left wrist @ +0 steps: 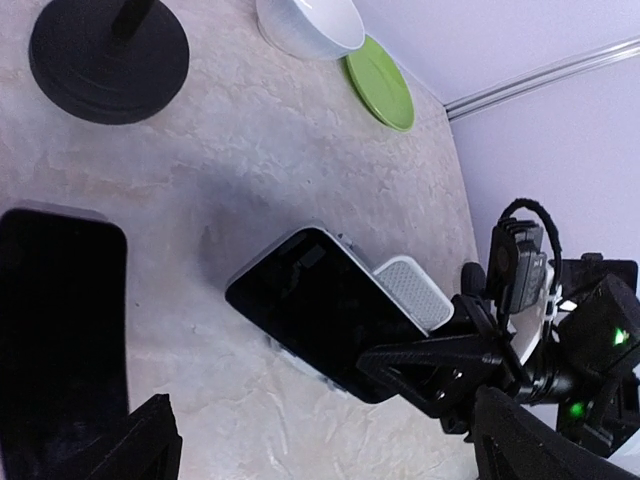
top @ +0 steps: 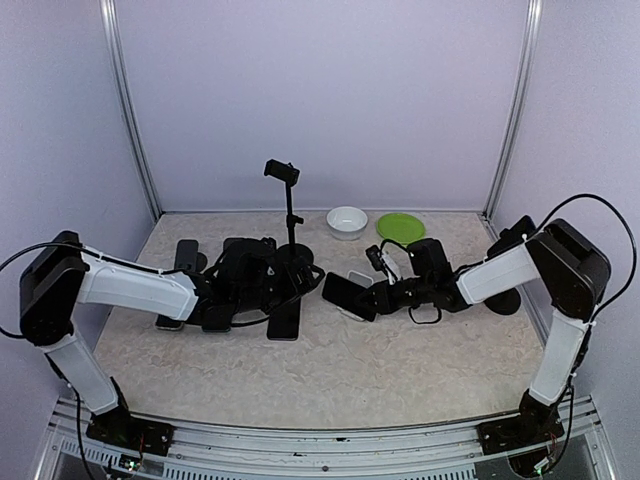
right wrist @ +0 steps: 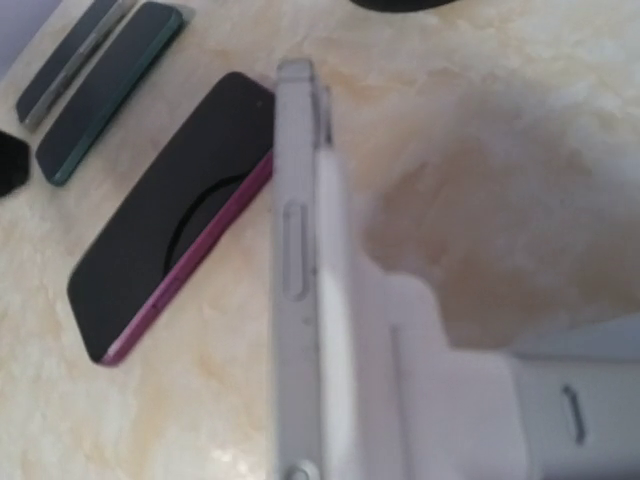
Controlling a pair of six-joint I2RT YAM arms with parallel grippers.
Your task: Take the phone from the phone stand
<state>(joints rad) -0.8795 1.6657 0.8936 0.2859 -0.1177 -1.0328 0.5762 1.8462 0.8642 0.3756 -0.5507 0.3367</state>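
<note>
Pale marbled tabletop (top: 420, 370), white-walled booth: the left gripper (left wrist: 325, 430) hangs fully spread, holding nothing. At three o'clock from it, the slim black-glass, silver-edged phone (left wrist: 310, 300) leans on the small white plastic stand (left wrist: 412, 290). The right gripper (top: 378, 296) appears pinched onto the phone's three-o'clock end, one finger across the screen. Rigid, light, slick and breakable, the phone likely wants a firm hold on its faces.

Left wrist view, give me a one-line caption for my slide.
The right gripper grips the phone propped on its white stand, with a white bowl and green plate behind.
</note>
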